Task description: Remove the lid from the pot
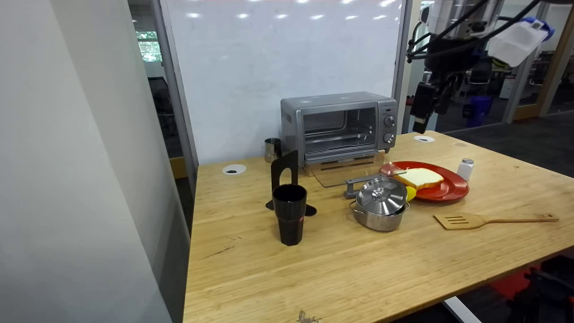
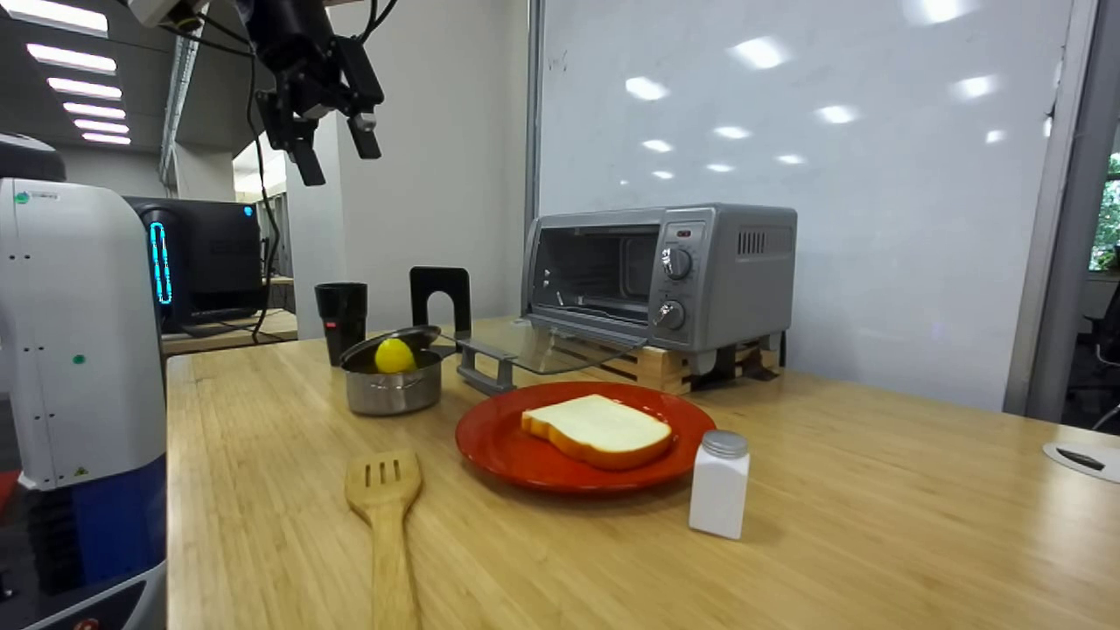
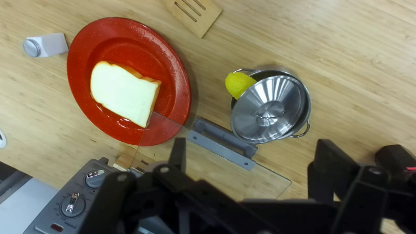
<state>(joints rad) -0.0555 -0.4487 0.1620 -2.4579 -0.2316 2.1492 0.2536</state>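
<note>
The lid (image 1: 381, 196) is round, shiny silver and has a small handle on top. It rests tilted and off-centre on the steel pot (image 1: 380, 221), leaving a gap on one side. In the wrist view the lid (image 3: 250, 118) covers most of the pot (image 3: 307, 100). A yellow lemon-like object (image 3: 239, 84) sticks out of the gap; it also shows in an exterior view (image 2: 395, 356) at the opening of the pot (image 2: 394, 396). My gripper (image 3: 251, 144) is open and empty, high above the table; it also shows in both exterior views (image 1: 430, 119) (image 2: 339, 166).
The toaster oven (image 1: 341, 101) has its glass door down, its door handle (image 3: 224, 143) close beside the pot. A red plate (image 2: 499, 464) with bread (image 2: 599, 424), a white shaker (image 2: 720, 486), a wooden spatula (image 1: 466, 220), a black cup (image 1: 290, 215) and a black stand (image 2: 440, 282) surround it.
</note>
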